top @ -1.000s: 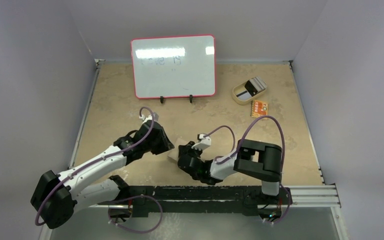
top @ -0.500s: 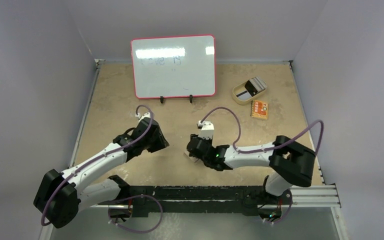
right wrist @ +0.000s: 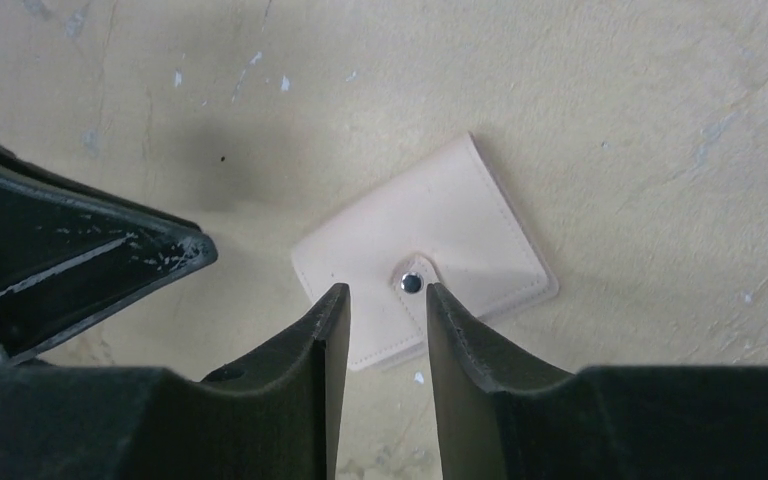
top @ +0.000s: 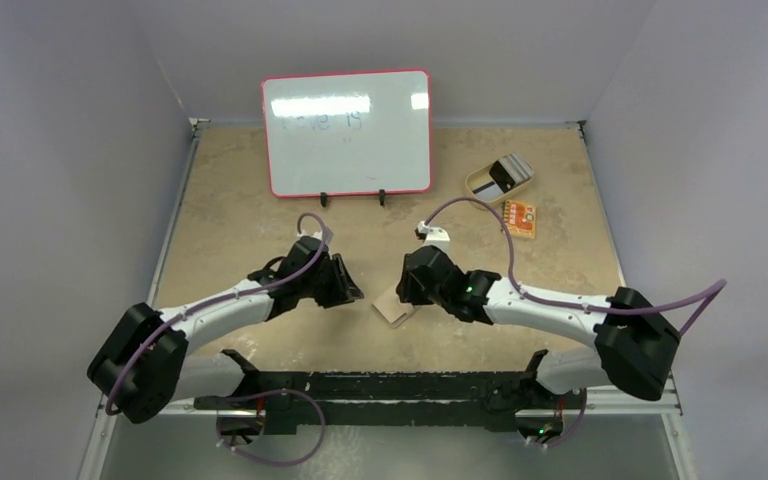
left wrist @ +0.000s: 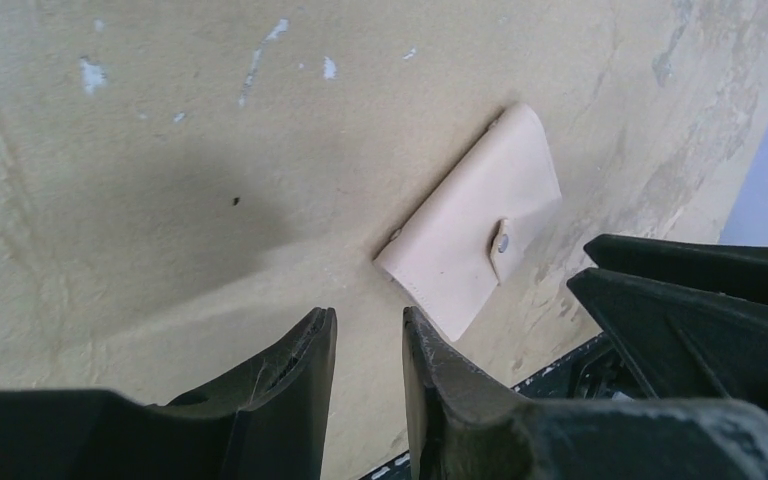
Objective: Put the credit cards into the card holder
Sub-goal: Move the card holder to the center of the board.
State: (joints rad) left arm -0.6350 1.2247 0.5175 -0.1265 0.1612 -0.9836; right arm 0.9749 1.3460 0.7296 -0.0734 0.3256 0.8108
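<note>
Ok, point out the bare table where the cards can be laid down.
Free: the left strip between the whiteboard and the left arm; the patch between the orange packet and the right arm. Crowded: the middle, where the left gripper and right gripper flank the wallet.

A robotics lab cell: plain pale walls [top: 60,150] box in a tan table [top: 240,200], with two cabled robot arms [top: 550,308] bolted to an aluminium rail [top: 625,385]. A small whiteboard [top: 348,130] (faint scribbles on it) stands propped at the back.

card holder [left wrist: 470,220]: snapped shut, flat on table [left wrist: 160,150] | jaws: slightly apart, empty
</note>
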